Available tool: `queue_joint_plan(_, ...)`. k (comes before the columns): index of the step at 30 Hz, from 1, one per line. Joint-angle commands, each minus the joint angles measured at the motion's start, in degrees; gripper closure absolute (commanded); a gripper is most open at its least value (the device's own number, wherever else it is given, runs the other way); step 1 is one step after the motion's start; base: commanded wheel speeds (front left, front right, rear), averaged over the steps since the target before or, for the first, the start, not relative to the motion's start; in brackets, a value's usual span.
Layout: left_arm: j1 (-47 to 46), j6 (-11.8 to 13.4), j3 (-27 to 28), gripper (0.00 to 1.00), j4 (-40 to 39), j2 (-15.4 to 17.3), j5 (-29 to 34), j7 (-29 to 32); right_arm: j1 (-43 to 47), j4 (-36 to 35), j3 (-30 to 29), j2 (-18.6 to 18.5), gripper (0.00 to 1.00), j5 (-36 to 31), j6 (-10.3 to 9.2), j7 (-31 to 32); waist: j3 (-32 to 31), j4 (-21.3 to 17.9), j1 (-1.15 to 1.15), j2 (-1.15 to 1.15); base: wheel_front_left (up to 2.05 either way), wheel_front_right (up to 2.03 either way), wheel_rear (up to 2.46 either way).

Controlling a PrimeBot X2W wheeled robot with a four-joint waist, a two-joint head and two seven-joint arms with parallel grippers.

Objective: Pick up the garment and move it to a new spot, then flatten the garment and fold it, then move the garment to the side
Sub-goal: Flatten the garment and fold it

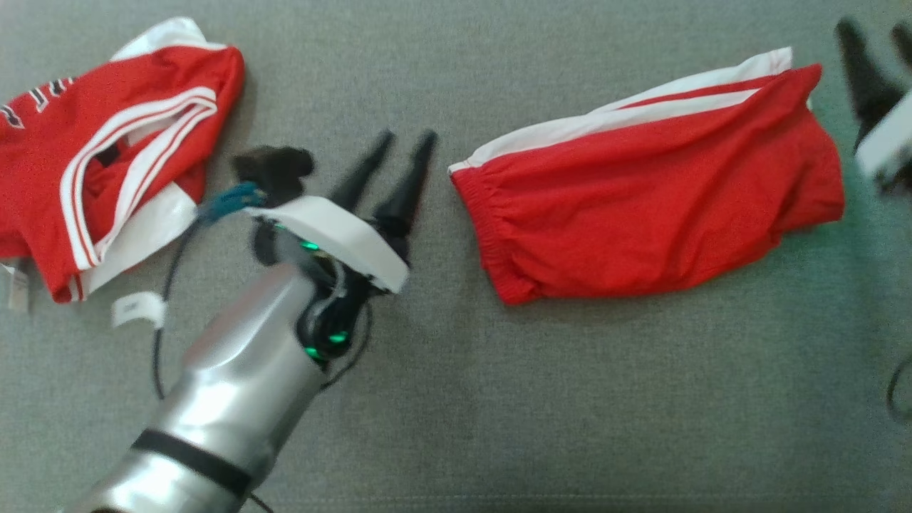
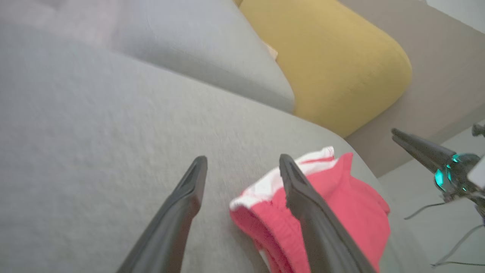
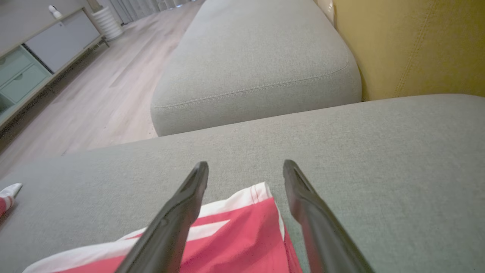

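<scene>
The red shorts [image 1: 645, 214] are lying folded and fairly flat at the centre right of the head view. Their elastic waistband is facing left and white side stripes are running along the upper edge. They are resting on the grey cushion [image 1: 499, 399].

My left claw [image 1: 407, 137] is sitting just left of the waistband, apart from it. Its fingers are pointing up the frame, leaning slightly right and standing spread with nothing between them. My silver forearm [image 1: 235, 385] is rising at a slant from the lower left corner, with a black cable [image 1: 165, 285] looping beside it. In the left wrist view one finger is crossing in front of the shorts at the lower right, while the other is standing over bare grey fabric.

My right claw [image 1: 875, 28] is hanging at the upper right corner of the head view, right of the shorts' leg end and clear of it. It is showing blurred, and the frame edge is cutting off most of its body. In the right wrist view its fingers are standing wide and empty, with the striped corner of the shorts showing between and below them. I cannot tell whether they are touching the cloth.

A red jersey [image 1: 92, 157] is lying crumpled at the upper left, its left part and lettering running out of frame. A white label [image 1: 139, 310] is lying just below it. A yellow cushion [image 2: 326, 64] is showing at the top of the left wrist view.
</scene>
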Motion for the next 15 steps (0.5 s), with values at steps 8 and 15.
queue_joint_plan(8, 18.7, 9.7, 18.1, 0.00, -19.2, 0.4, 26.4, -0.7, 16.7, -7.4, 0.7, 0.5, 0.00, -2.4, 0.43, -8.6, -4.9, 0.0, 0.00, 0.00, 0.00, 0.00, 0.00)
queue_joint_plan(15, 29.4, 10.0, 21.8, 0.00, -28.5, -3.0, 36.3, -0.7, 14.6, 0.4, -7.2, 1.5, 0.00, -12.9, 0.43, -11.0, -3.8, 4.1, 0.00, 0.00, 0.00, 0.00, 0.00)
